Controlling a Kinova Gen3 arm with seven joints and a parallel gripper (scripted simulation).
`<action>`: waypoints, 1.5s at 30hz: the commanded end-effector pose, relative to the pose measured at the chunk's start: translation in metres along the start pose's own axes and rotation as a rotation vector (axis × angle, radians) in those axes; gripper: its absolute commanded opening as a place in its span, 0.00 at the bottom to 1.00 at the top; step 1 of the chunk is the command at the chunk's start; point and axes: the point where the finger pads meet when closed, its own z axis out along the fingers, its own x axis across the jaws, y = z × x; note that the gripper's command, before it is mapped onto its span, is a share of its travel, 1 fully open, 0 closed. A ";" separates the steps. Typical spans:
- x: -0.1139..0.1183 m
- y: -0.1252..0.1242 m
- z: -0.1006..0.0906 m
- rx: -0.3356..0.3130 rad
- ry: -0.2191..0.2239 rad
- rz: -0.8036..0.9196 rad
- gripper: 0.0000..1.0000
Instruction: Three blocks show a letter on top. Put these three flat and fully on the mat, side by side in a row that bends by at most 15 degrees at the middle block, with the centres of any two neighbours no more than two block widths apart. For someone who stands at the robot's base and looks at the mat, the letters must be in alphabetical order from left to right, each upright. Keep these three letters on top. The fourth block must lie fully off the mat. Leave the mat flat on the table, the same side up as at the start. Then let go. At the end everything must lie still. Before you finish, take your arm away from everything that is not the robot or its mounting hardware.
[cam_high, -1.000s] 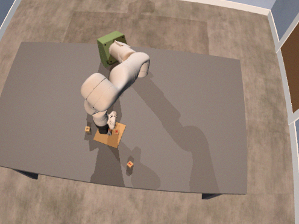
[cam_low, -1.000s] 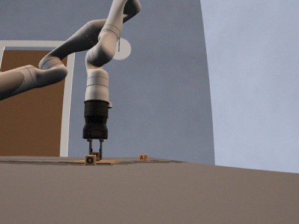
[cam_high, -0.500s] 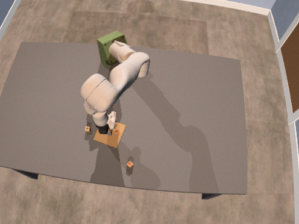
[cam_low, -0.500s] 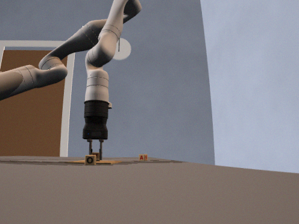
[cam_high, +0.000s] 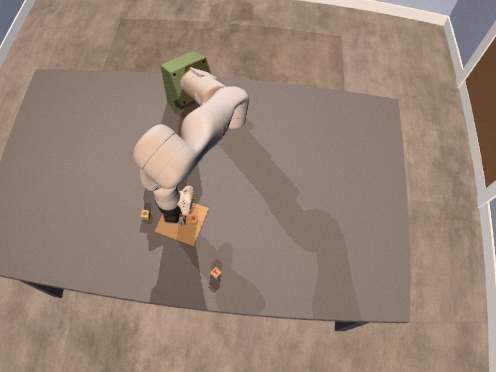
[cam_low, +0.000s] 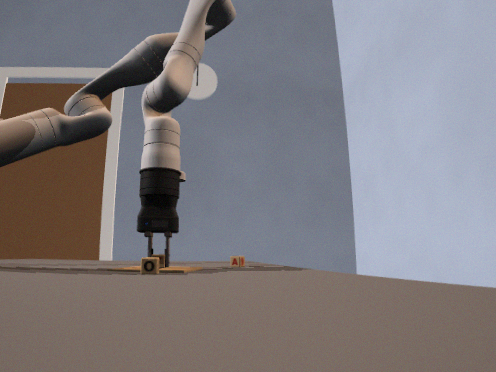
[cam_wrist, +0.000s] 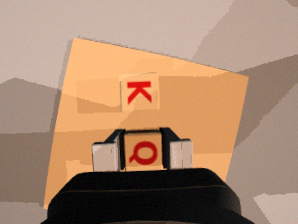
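An orange mat (cam_high: 181, 225) lies on the grey table. The K block (cam_wrist: 139, 91) lies flat on the mat, also in the top view (cam_high: 193, 218). My gripper (cam_wrist: 143, 142) points straight down over the mat (cam_wrist: 147, 127) and is shut on the Q block (cam_wrist: 143, 152), one finger on each side. In the exterior view the gripper (cam_low: 158, 260) holds the block down at mat level. The O block (cam_high: 145, 214) sits on the table just off the mat's edge, and it is the nearest block in the exterior view (cam_low: 149, 265). The A block (cam_high: 216, 273) sits alone on the table, apart from the mat.
The green robot base (cam_high: 184, 80) stands at the table's far side. The arm's elbow (cam_high: 160, 155) hangs over the area beside the mat. The table's front edge runs a little beyond the A block (cam_low: 236, 261).
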 end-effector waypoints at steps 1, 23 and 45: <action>-0.001 0.000 0.000 0.002 0.002 0.002 0.49; -0.001 0.000 0.000 0.002 0.002 0.002 0.49; -0.001 0.000 0.000 0.002 0.002 0.002 0.79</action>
